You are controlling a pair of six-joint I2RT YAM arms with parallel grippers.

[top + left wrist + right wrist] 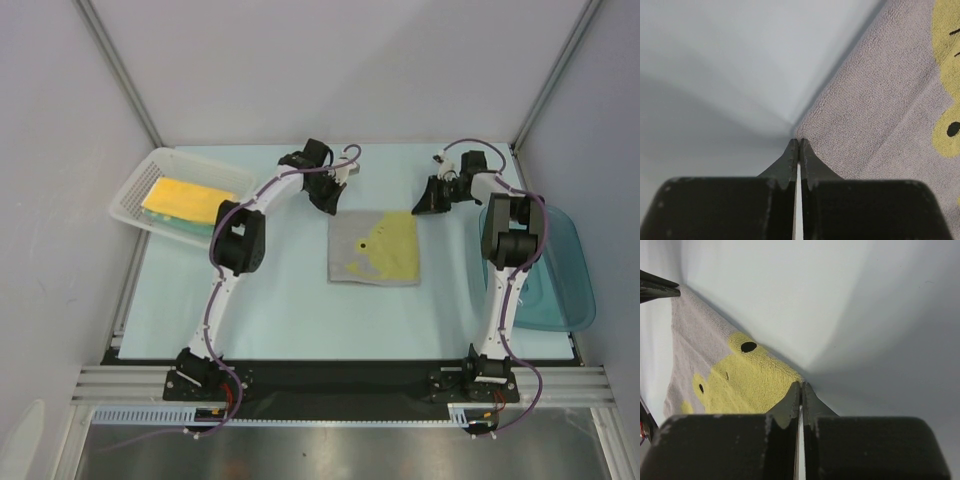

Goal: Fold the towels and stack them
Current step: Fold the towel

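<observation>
chick towel (372,250) flat, centre | left gripper (799,144) — fingers pinched shut on far-left corner | right gripper (801,386) — same, far-right corner | likely to fold nearward

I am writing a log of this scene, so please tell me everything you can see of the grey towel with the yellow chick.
The chick towel is soft looped cloth, grey, with a large yellow chick face and small black marks. It lies spread flat near the middle of the pale table. The left gripper is closed at its far left grey corner and the right gripper at its far right yellow corner; each seems to pinch the cloth.
</observation>
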